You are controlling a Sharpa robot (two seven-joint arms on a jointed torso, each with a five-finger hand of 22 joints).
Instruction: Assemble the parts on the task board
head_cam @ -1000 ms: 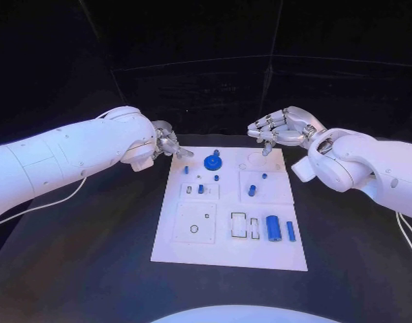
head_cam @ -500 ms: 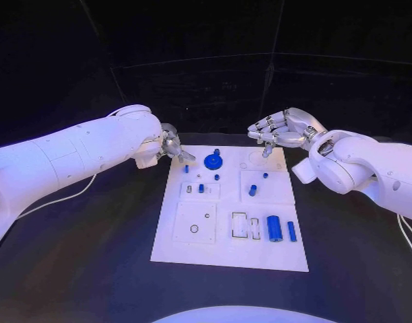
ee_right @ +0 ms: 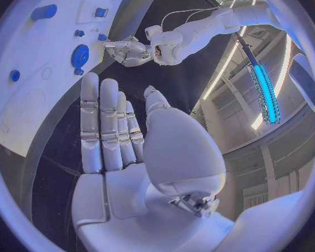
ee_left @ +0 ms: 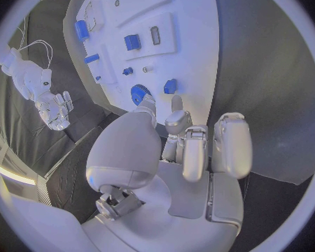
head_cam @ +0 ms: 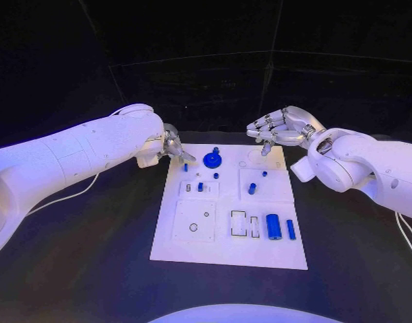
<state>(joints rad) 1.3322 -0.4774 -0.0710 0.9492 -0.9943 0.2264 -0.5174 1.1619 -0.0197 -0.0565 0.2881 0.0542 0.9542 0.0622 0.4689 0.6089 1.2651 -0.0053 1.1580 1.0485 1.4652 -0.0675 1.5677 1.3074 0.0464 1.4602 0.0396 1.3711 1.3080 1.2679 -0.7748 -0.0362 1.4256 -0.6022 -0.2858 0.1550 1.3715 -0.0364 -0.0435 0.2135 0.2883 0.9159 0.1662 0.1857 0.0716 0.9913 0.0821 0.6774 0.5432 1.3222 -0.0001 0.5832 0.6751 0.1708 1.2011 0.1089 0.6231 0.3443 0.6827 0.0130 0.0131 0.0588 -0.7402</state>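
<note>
Task board (head_cam: pixel 227 254) sits mid-table on the black table (head_cam: pixel 89 269), long side running away from the robot, w/ blue parts scattered on it: a round gear-like part (head_cam: pixel 212 161) near the far edge, a short part (head_cam: pixel 186 167) just left of it, small pegs mid-board, and a big cylinder (head_cam: pixel 273 227) w/ a slim bar (head_cam: pixel 291 229) beside it near the robot. Left hand (head_cam: pixel 171 149) has sunk a little over the past sec, staying over the board's far-left corner, fingertips now just beside the short part and the gear. In the left wrist view the fingers (ee_left: pixel 173 103) point down at the board next to the short blue part (ee_left: pixel 170 85); nothing is held, fingers apart but partly curled, so I read it as released. Contact w/ the part: can't tell. Right hand (head_cam: pixel 279 131) has barely moved, hovering over the far-right corner, fingers loosely spread, holding nothing; the right wrist view shows the palm (ee_right: pixel 126 151) bare. Meaning: prob. an approach to pick the short part or gear; no part looks grasped yet, so assembly seems at an early stage.
</note>
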